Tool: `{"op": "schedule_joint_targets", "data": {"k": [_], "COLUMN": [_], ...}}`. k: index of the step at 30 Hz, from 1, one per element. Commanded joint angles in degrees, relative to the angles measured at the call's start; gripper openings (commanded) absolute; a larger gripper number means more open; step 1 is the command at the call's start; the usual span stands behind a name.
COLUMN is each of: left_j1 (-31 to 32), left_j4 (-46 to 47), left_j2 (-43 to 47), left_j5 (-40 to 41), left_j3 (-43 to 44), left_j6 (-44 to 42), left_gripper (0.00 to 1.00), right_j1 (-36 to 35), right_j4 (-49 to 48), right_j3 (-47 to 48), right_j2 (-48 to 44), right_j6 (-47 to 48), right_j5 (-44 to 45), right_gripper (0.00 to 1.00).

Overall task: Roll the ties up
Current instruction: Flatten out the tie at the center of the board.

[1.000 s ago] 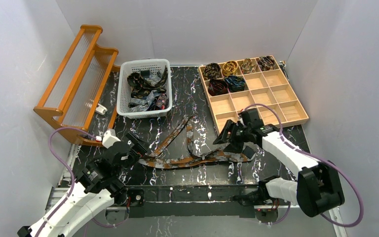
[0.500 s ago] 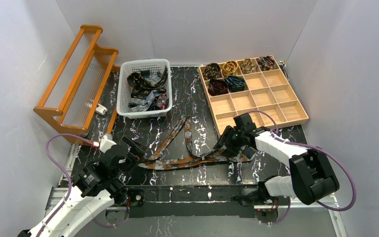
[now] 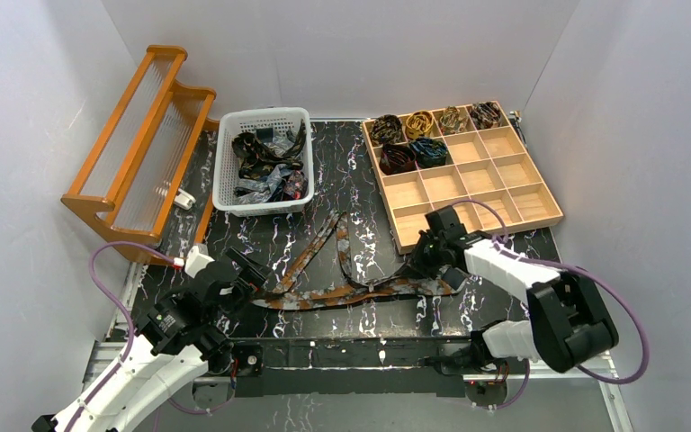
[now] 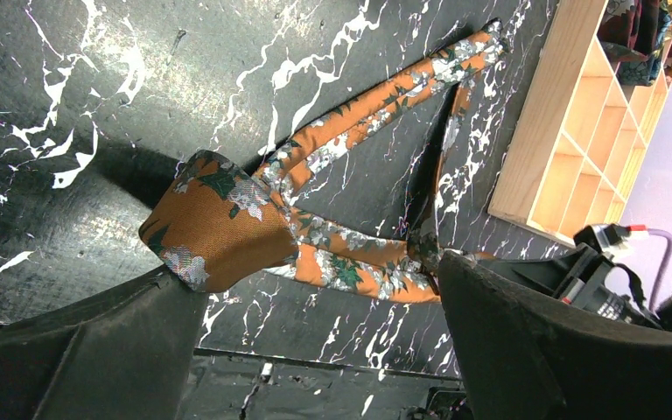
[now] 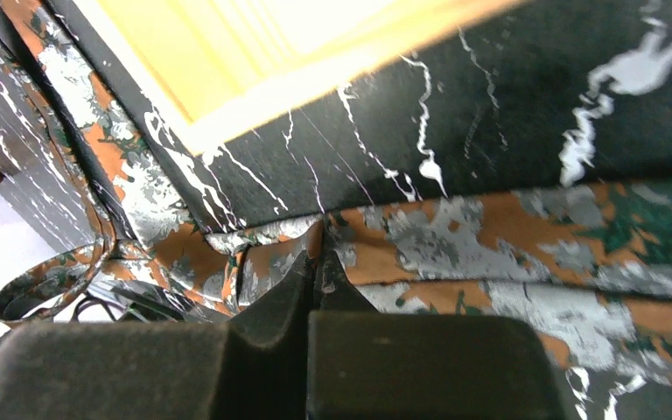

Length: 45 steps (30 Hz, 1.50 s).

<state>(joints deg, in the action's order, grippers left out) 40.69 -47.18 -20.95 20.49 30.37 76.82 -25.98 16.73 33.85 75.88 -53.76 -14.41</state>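
A rust-orange tie [image 3: 351, 290] with grey and green flowers lies loose on the black marbled table, looped in a rough V with both strips running toward the near edge. My right gripper [image 3: 425, 261] is low on the tie's right end, just in front of the wooden tray. In the right wrist view its tips [image 5: 315, 267] are shut, pinching a fold of the tie [image 5: 455, 236]. My left gripper [image 3: 247, 274] hovers at the tie's left side. Its jaws [image 4: 311, 280] stand wide open, and a bend in the tie lies just beyond them, not held.
A wooden compartment tray [image 3: 504, 193] at the right holds several rolled ties [image 3: 418, 121] in its back cells. A white basket [image 3: 225, 171] with loose dark ties sits at the back left. A wooden rack [image 3: 135, 135] leans along the left wall.
My right gripper came down onto the tie's right end and closed on the fabric. The left arm drew back slightly toward the near left, still open.
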Motion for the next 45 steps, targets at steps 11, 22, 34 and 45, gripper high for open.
{"op": "schedule_joint_targets", "data": {"k": [11,22,34,45], "left_j1": [0.2,0.2,0.5,3.4], "left_j4": [4.8,11.0,15.9,20.4], "left_j2": [1.3,6.1,-43.2,-59.5], "left_j5": [5.2,2.6,-29.9,-29.4], "left_j3": [-4.1,-7.8,16.7,23.2], "left_j6": [2.3,-2.3,-48.2,-56.5], "left_gripper": [0.93,0.98,0.89,0.77], "right_j1": [2.9,11.0,11.0,11.0], "right_j4": [25.2,20.2,19.2,16.9], "right_j3": [-8.7,-6.5,-1.3,-1.9], "right_j2": [-32.8,-29.9,-25.3,-23.6], "right_j6": [-13.1,-8.6,-1.2,0.0], "right_j5": [27.0,25.7,28.2,25.5], "right_gripper": [0.01,0.01,0.01,0.01]}}
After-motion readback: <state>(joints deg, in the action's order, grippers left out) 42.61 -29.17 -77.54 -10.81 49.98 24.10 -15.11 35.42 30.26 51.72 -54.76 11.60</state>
